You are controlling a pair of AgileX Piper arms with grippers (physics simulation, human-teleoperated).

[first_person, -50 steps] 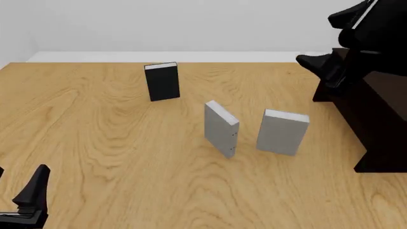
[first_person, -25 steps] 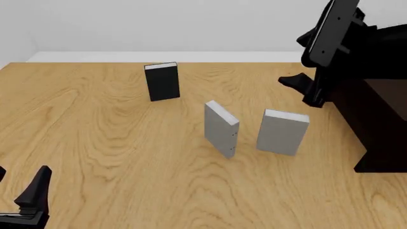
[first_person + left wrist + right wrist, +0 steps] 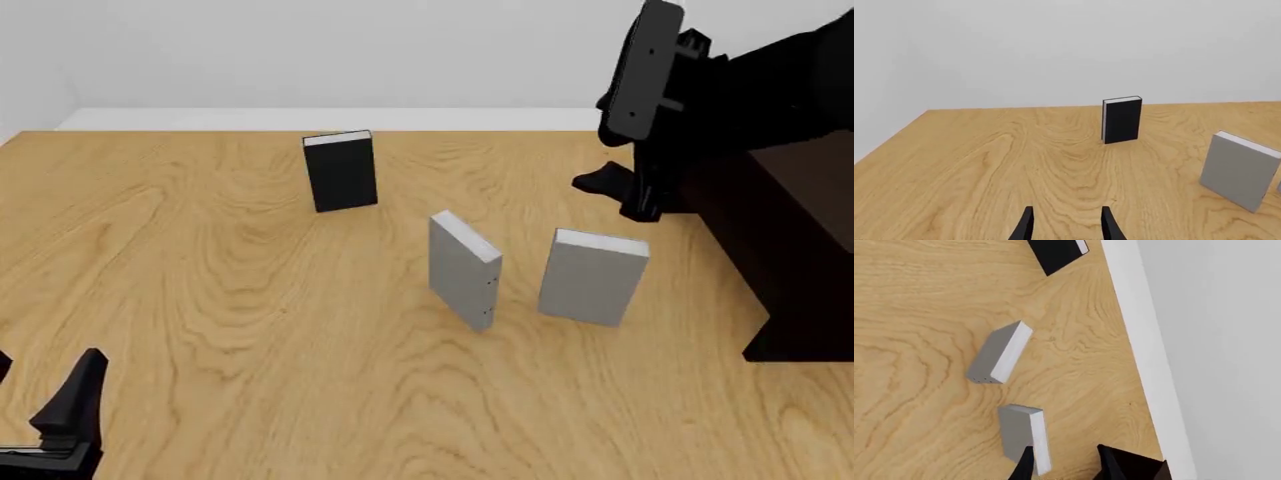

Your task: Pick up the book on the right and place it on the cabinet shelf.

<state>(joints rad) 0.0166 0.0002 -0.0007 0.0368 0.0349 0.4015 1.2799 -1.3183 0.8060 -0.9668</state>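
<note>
Books stand upright on the wooden table (image 3: 200,300) in the front view: a black book (image 3: 340,171) far back, a plain grey book (image 3: 463,269) mid-table, and the book (image 3: 593,277) just right of it, near the cabinet (image 3: 787,250). No writing is readable on any cover.

Left wrist view: left gripper (image 3: 1064,227) open, empty.

Right wrist view: right gripper (image 3: 1064,465) apart, above the book (image 3: 1024,437), not touching.

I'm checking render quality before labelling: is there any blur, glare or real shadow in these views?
Front view: sharp, flat even light, no glare, almost no shadow under the book; the cabinet is nearly featureless black. Left wrist view: crisp, no distortion. Right wrist view: crisp but rolled, the right hand cropped at the edge.
</note>
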